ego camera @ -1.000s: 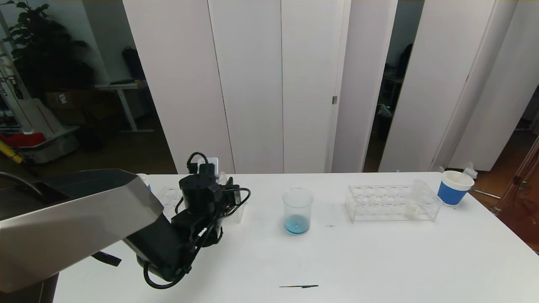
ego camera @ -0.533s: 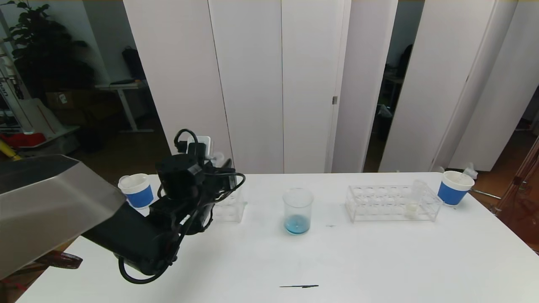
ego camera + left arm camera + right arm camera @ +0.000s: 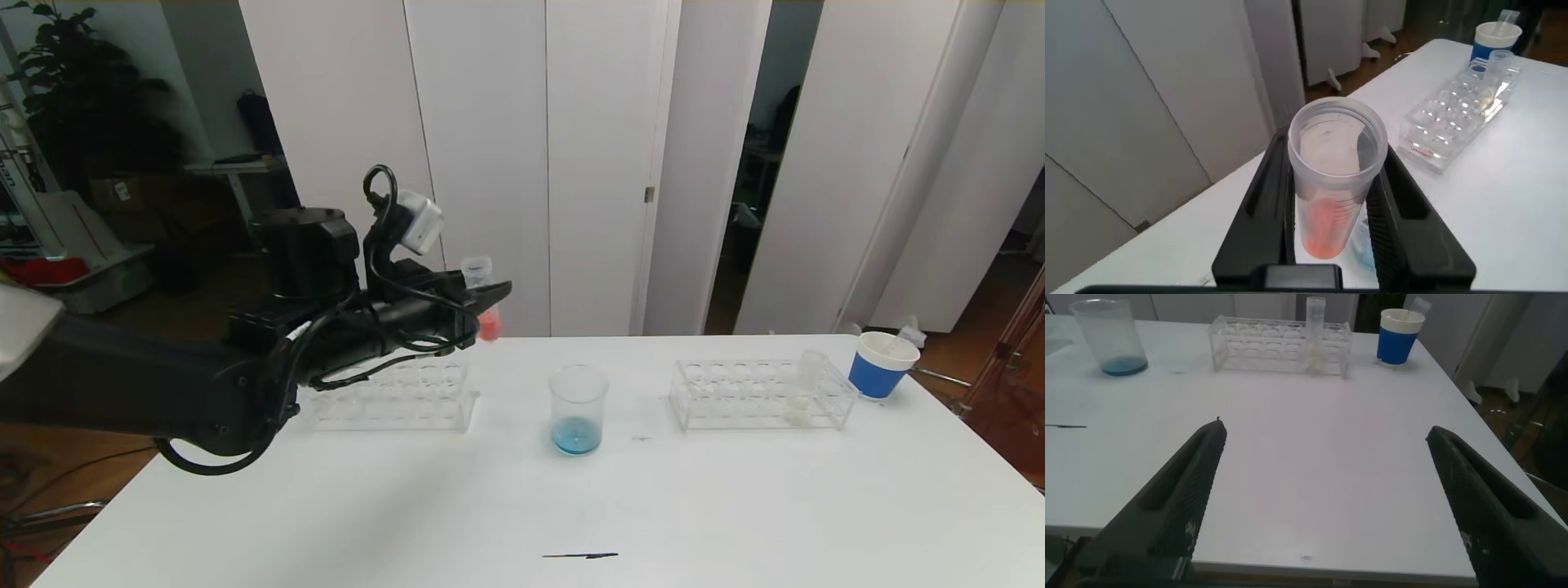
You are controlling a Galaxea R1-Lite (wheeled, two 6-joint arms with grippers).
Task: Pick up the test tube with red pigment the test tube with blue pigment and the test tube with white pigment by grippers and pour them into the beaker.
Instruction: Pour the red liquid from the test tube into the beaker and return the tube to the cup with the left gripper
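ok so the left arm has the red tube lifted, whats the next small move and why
Probably carry it sideways toward the beaker. The left gripper is shut on the test tube with red pigment, upright and raised clear of its rack, while the beaker holds only blue liquid and stands off to the right of the tube.

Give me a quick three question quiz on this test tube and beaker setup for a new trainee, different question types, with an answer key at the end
1. True or false: the left end effector holds the test tube with red pigment in the air, clear of its rack.
2. What colour is the liquid already in the beaker? A) red B) blue C) white
3. Where does the test tube with white pigment stand?

Key
1. True: the fingers are closed on the tube, which hangs above the table's far edge, left of the beaker.
2. B.
3. Upright in the right-hand rack, near the end towards the blue and white paper cup. The right end effector waits open, nearer the robot.
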